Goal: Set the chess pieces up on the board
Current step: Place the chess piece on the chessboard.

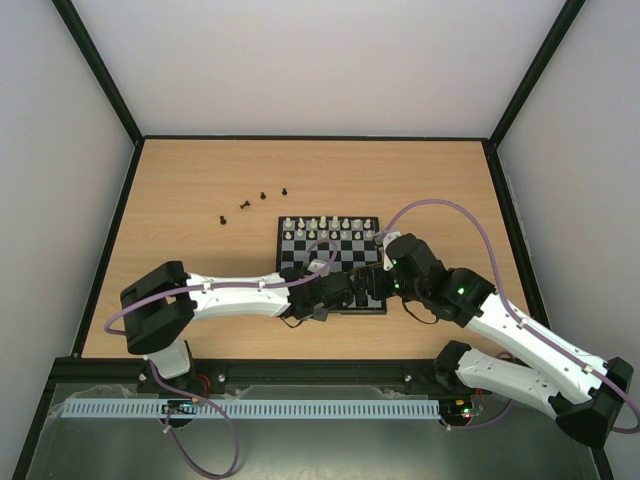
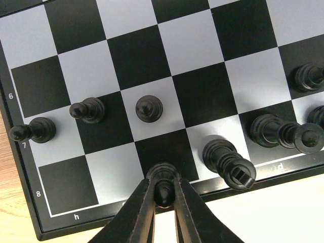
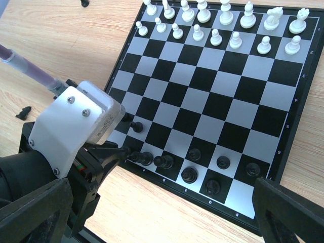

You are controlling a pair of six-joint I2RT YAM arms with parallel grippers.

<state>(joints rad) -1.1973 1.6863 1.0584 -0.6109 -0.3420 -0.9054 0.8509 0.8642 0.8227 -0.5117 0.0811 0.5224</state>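
The board (image 1: pixel 298 262) lies mid-table, also in the left wrist view (image 2: pixel 197 45) and the right wrist view (image 3: pixel 228 96). Several black chess pieces (image 3: pixel 188 174) stand on its near two rows. My left gripper (image 2: pixel 164 195) is shut on a black piece (image 2: pixel 164 177) whose base rests on a dark square of the near row, next to a taller piece (image 2: pixel 228 162). Three black pawns (image 2: pixel 88 110) stand to its left. My left gripper also shows at the board's near edge in the top view (image 1: pixel 365 285). My right gripper (image 3: pixel 162 215) is open and empty above that edge.
White pieces (image 1: pixel 325 225) fill the board's far two rows. Several loose black pieces (image 1: pixel 242 204) lie on the table left of and beyond the board; one (image 3: pixel 23 111) lies near the left arm's white wrist (image 3: pixel 76 126). Black frame rails border the table.
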